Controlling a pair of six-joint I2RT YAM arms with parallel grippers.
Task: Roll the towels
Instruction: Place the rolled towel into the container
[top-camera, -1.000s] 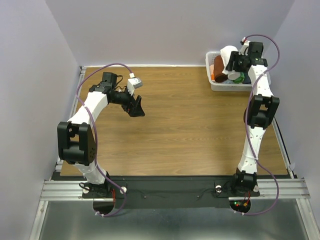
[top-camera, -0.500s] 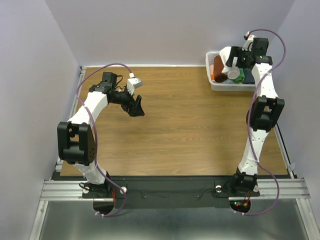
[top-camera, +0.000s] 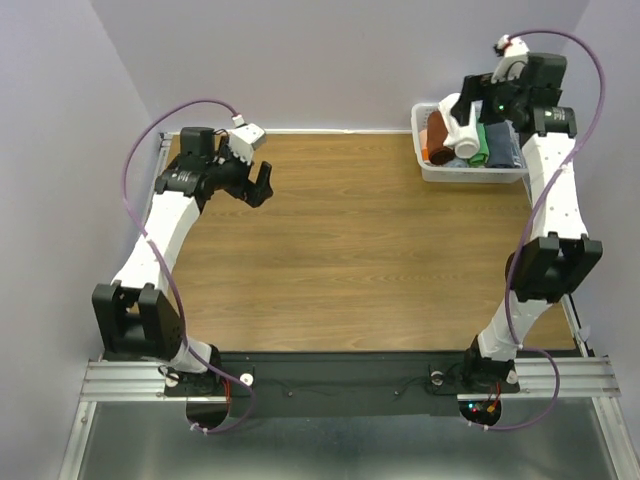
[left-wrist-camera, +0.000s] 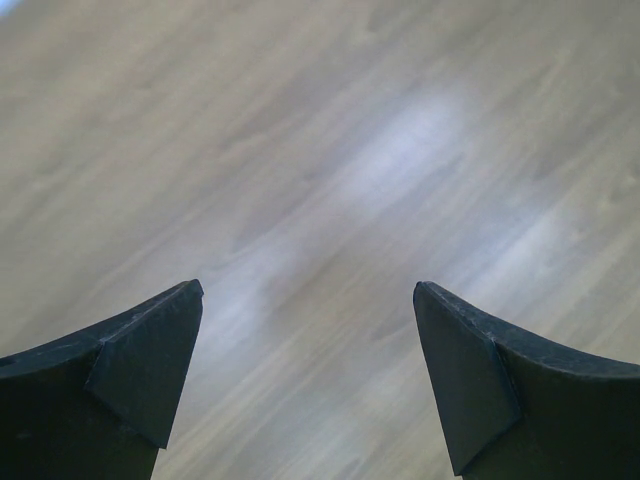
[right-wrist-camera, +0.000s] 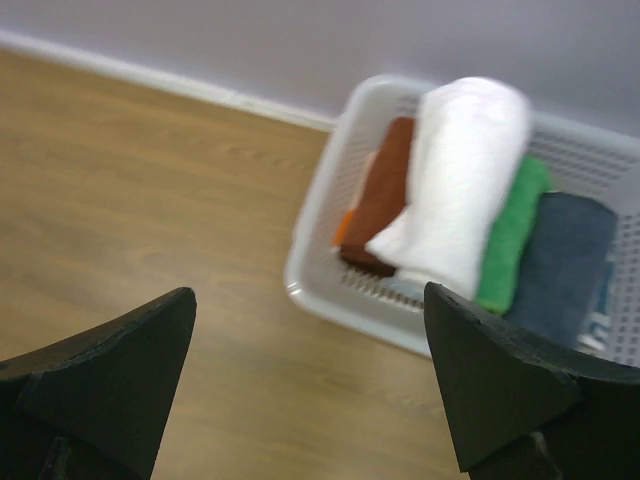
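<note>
The white towel (right-wrist-camera: 465, 180) lies rolled in the white basket (right-wrist-camera: 330, 290), on top of the other rolls. The dark blue-grey towel (right-wrist-camera: 565, 265) sits rolled at the basket's right side. From above, the white towel (top-camera: 455, 118) and the blue-grey towel (top-camera: 503, 140) show at the table's far right. My right gripper (right-wrist-camera: 309, 290) hovers above and in front of the basket, open, with nothing between its fingers; the top view shows the right gripper (top-camera: 472, 108) partly covering the basket. My left gripper (top-camera: 260, 187) hangs open over bare wood at the far left; the left wrist view shows the left gripper (left-wrist-camera: 308, 286) holding nothing.
A rust-brown towel (right-wrist-camera: 385, 195) and a bright green towel (right-wrist-camera: 512, 235) lie rolled beside the white one in the basket (top-camera: 470, 172). The purple back wall stands just behind the basket. The wooden table (top-camera: 350, 250) ends at a metal rail near the arm bases.
My right gripper has opened wide and pulled up and back from the basket, leaving the white towel there. My left arm has swung toward the far left corner.
</note>
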